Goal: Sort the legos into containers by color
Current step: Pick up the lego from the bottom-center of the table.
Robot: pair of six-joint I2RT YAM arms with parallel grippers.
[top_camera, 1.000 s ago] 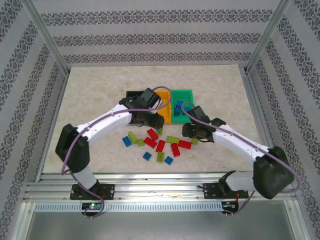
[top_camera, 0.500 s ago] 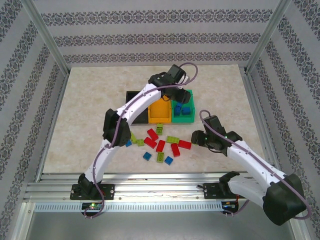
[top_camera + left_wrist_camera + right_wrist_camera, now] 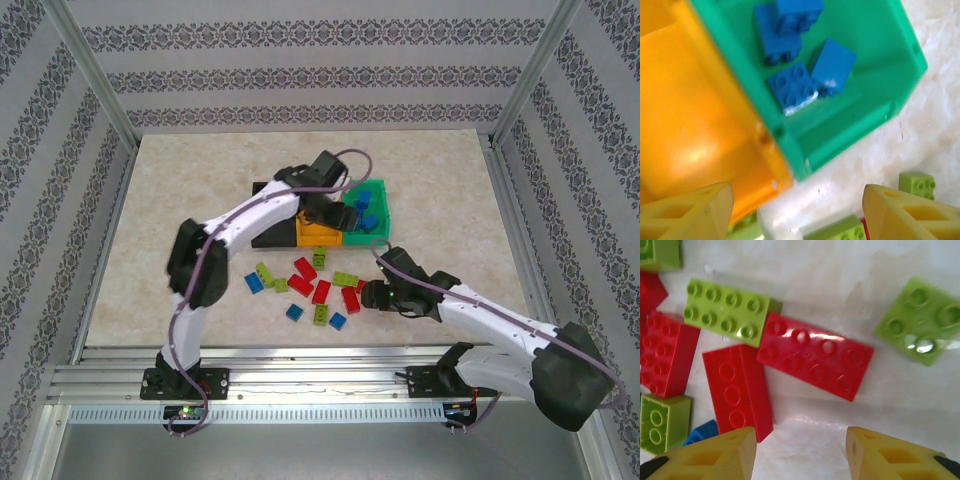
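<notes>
Kept left gripper jaws apart, empty, above near edge of green bin holding blue bricks. Kept right gripper jaws apart, empty, over red eight-stud brick.

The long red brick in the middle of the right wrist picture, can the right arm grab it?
Probably yes. The right gripper hangs open over the long red brick, with nothing on top of it. A lime brick and another red brick touch its left end, so they might get nudged.
</notes>
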